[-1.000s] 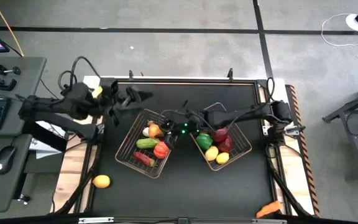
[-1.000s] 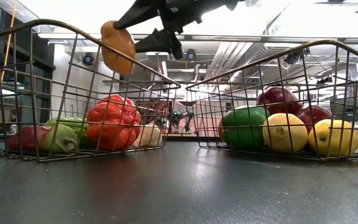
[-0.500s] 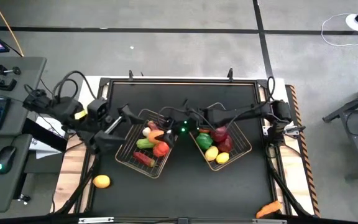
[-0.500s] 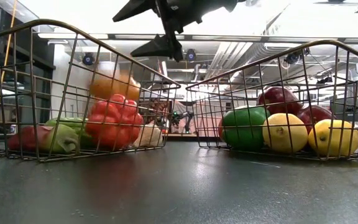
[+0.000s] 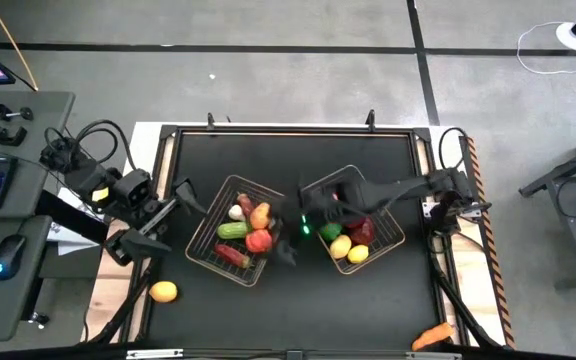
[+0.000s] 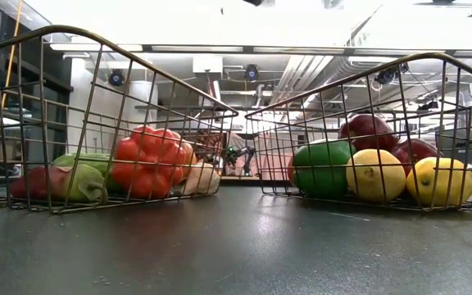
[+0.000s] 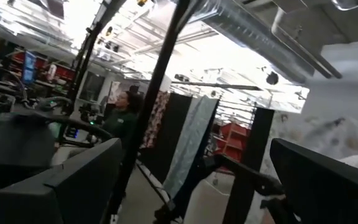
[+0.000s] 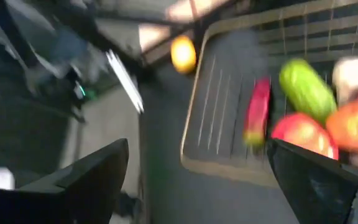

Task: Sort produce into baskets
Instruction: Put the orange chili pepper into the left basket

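The right claw (image 5: 286, 245), jaws spread and empty, hangs between the two copper-brown wire-mesh baskets, left basket (image 5: 208, 247) and right basket (image 5: 392, 228). The orange oblong toy vegetable (image 5: 260, 215) lies in the left basket just beside the claw, so this drop looks done. The left claw (image 5: 180, 196), also spread and empty, waits off that basket's far side. Next calls for fetching loose produce: the yellow-orange round fruit (image 5: 163, 291) lies well away on the black desk (image 5: 288, 300), the orange carrot (image 5: 432, 337) at its opposite corner.
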